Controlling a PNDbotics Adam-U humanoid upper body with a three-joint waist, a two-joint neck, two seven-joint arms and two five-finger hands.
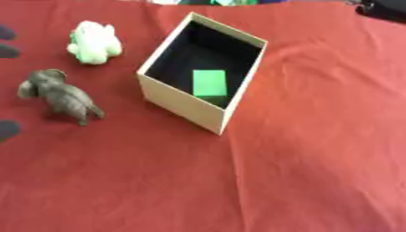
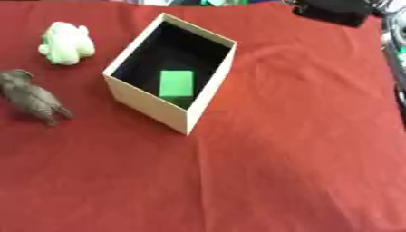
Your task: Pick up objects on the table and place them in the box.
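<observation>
So the box [image 1: 184, 105] sits a little above the middle of the frame, turned corner-on to the robot, pale outside and dark inside, its top open so things can simply be dropped in. One green block [image 1: 210, 83] already lies flat on its floor, near the wall closest to the robot, which suggests the job is partly done. Two things are left out on the red cloth [image 1: 301, 172], both to the left of the box and apart from it: a pale green soft toy [image 1: 95, 42] in the upper left, and below it a grey elephant [image 1: 60, 95] standing on its feet, head toward the left edge. At that left edge, in the left eye view only, a few dark rounded tips poke in, which I take to be the left hand [image 1: 8, 50]; one tip shows low beside the elephant [image 1: 8, 129] and two higher up, level with the toy. They look spaced apart, as if the hand is spread to come around the elephant, but so little shows that I cannot tell for sure how it is set. It touches nothing. The right hand shows in neither view. My guess is the elephant goes next, being nearest those tips.
</observation>
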